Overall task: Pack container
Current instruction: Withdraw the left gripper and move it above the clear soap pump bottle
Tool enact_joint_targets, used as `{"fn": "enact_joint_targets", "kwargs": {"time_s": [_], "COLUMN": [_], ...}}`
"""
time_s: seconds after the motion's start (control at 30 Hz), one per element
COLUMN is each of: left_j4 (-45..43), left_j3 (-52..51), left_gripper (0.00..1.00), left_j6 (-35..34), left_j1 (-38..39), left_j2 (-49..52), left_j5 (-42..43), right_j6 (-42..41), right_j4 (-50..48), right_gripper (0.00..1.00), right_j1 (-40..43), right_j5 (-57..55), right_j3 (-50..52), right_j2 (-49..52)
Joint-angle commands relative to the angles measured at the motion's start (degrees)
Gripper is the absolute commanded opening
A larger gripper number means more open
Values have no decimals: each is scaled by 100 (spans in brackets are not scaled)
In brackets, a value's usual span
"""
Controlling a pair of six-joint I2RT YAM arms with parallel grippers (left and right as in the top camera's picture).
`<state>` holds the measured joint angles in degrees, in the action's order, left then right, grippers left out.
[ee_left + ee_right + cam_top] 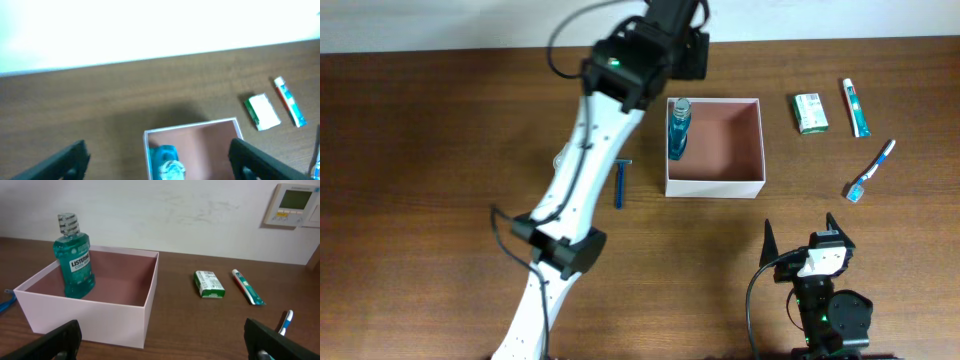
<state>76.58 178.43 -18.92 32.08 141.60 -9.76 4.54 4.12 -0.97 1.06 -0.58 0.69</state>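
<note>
Two hands are opened wide, with nothing gripped. The left hand [159, 146] is hung over the far side of the container [725, 150]. The right hand [802, 236] is kept near the front of the surface [440, 150]. The container is placed mid-surface. A blue bottle [678, 128] is stood upright inside, against its left wall. A razor [619, 183] is laid just left of it. A carton [809, 112], tube [856, 107] and toothbrush [871, 170] are laid to its right.

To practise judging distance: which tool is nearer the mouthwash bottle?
Left. The left tool hangs above the mouthwash bottle; the right tool sits far off, beyond the container's front wall.
</note>
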Motion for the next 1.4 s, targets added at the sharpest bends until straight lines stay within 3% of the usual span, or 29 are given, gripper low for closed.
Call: {"fn": "enact_joint_targets", "kwargs": {"time_s": [0.0,0.37,0.47,0.7,1.07,1.37], "left_j4": [173,2011,2011,2011,2013,2013], "left_j3": [138,136,87,-92,-2924,-4166], "left_gripper": [95,96,99,99,99,99], "left_j6": [428,472,619,715,859,1368], "left_j1": [-326,-1764,-2181,-2533,-2774,-2496], "left_j2": [-619,-1322,-1436,-1755,-2874,-3025], "left_j5": [-127,-125,295,352,610,1106], "right_j6": [-7,-7,-7,-7,-7,-7], "right_j4": [35,35,35,35,35,35], "right_gripper": [99,99,99,99,99,99], "right_j1": [-52,-52,-52,-52,-52,-52], "right_j5": [-26,-26,-26,-26,-26,-26], "right_j3": [26,26,26,26,26,26], "right_j2": [-37,-37,-37,-37,-37,-37]}}
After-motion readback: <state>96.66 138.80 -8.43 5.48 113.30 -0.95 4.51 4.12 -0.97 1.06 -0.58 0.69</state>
